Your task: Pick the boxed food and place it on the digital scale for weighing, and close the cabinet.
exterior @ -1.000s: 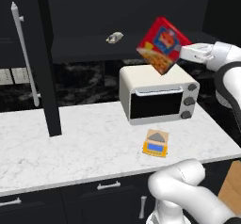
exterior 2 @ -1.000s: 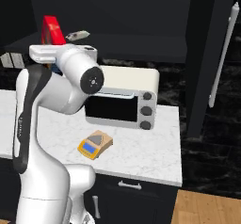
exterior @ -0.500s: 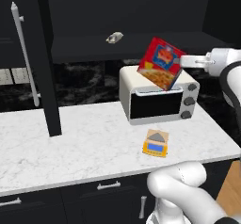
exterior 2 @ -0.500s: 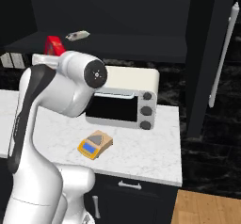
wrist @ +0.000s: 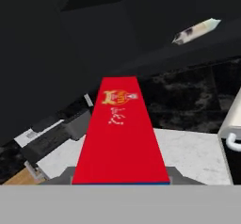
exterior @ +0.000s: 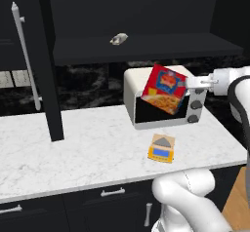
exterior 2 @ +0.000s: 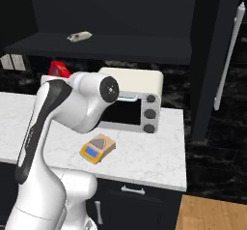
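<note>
One boxed food [exterior: 164, 89] item hangs in the air, tilted, its red face with the yellow-orange picture turned toward the left base camera, in front of the upper part of the white toaster oven [exterior: 146, 77]. The gripper [exterior: 188, 83] is clamped on the box's right edge, reaching in from the right. In the hand view the box's narrow red side [wrist: 120, 138] runs straight away from the camera. From the right base view a red corner of the box [exterior 2: 59, 69] shows behind the arm.

The digital scale [exterior: 161, 147] sits on the white marble counter [exterior: 73, 143], below the box and in front of the toaster oven; its grey plate is bare. It appears in the right base view as well [exterior 2: 97, 148].

The cabinet [exterior: 146, 11] stands open: its black door [exterior: 46, 60] projects edge-on over the counter, with the long silver handle [exterior: 25, 50] to its left. Inside, on the black shelf [exterior: 146, 48], lies a single small grey-white packet [exterior: 118, 39]
</note>
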